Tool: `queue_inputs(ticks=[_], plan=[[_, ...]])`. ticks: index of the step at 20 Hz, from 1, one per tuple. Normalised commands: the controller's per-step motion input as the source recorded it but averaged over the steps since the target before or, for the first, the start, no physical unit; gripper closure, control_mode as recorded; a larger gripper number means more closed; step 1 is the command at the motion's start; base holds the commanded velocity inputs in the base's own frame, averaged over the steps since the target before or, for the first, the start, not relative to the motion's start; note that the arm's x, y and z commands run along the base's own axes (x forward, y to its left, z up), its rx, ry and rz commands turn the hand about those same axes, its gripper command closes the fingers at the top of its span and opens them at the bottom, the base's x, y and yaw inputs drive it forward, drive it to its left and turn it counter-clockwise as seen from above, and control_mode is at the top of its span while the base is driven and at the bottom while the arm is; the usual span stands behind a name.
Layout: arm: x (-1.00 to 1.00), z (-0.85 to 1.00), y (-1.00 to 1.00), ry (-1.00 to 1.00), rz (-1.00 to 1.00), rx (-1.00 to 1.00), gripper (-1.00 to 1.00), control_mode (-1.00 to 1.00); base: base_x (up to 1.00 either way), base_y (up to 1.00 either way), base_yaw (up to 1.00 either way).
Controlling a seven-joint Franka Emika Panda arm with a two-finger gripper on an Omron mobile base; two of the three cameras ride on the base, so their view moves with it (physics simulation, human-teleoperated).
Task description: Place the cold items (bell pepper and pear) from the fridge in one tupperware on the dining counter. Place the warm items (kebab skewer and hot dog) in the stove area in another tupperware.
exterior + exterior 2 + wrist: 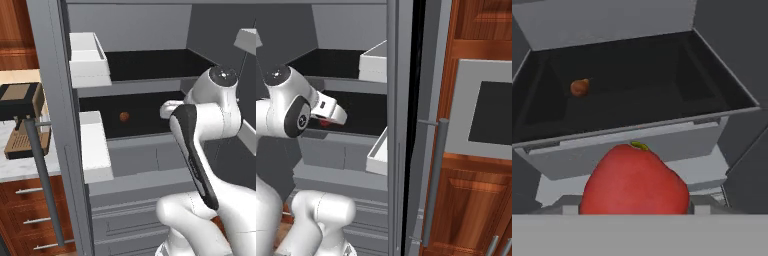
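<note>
One of the two cold items, a glossy red bell pepper with a small green stem, is sitting right against the camera at six o'clock in the hand view, and the gripper is clasping it, its jaws standing wide around the pepper's body; in the right base view a sliver of red is peeking out under the white hand. The small round brownish pear is lying at ten o'clock in the hand view, well apart from the pepper, on the dark floor of the open grey fridge shelf; in the left base view it is showing at nine o'clock from the hand. The pepper is probably light, hollow and smooth-skinned, so it may be slipping under a loose hold and denting under a hard one; gripping across its broad shoulders seems safest. The pear looks firmer but rounder, likely to roll, and best taken across its widest part.
</note>
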Motion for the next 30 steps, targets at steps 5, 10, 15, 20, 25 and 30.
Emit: queue_inputs(ticks=[5, 10, 15, 20, 25, 30], plan=[[-0.01, -0.66, -0.04, 0.66, 0.0, -0.13, 1.0, -1.0, 0.0, 0.0, 0.0], [-0.29, -0.45, -0.13, 0.24, 0.0, 0.1, 1.0, -1.0, 0.0, 0.0, 0.0], [-0.8, -0.24, -0.09, -0.01, 0.0, 0.01, 1.0, -1.0, 0.0, 0.0, 0.0], [-0.17, -0.09, 0.0, 0.0, 0.0, 0.0, 1.0, -1.0, 0.0, 0.0, 0.0], [-0.1, -0.05, 0.0, 0.0, 0.0, 0.0, 1.0, 1.0, -0.44, 0.0, 0.0], [0.0, 0.0, 0.0, 0.0, 0.0, 0.0, 1.0, 1.0, -0.92, 0.03, 0.0]])
